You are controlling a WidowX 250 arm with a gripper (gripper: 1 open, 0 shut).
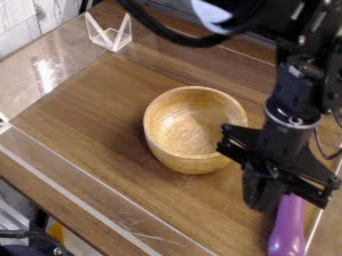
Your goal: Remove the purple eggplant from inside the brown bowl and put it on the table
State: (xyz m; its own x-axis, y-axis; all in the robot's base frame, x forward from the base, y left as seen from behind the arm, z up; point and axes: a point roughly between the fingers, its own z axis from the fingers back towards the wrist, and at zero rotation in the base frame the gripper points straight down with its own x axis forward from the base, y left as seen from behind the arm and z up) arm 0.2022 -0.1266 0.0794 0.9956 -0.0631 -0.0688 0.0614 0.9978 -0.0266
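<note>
Beside round light-brown wooden bowl [195,128], glossy purple toy eggplant [286,226] lay on brown wood-grain tabletop [94,115], out of empty bowl, with nothing placed yet. Black gripper [267,196] stood over eggplant's top end; finger spread hidden, cannot tell whether gripped.

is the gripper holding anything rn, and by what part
Cannot be told: the black gripper stands over the top end of the glossy purple toy eggplant lying on the wooden table, hiding any contact.
</note>
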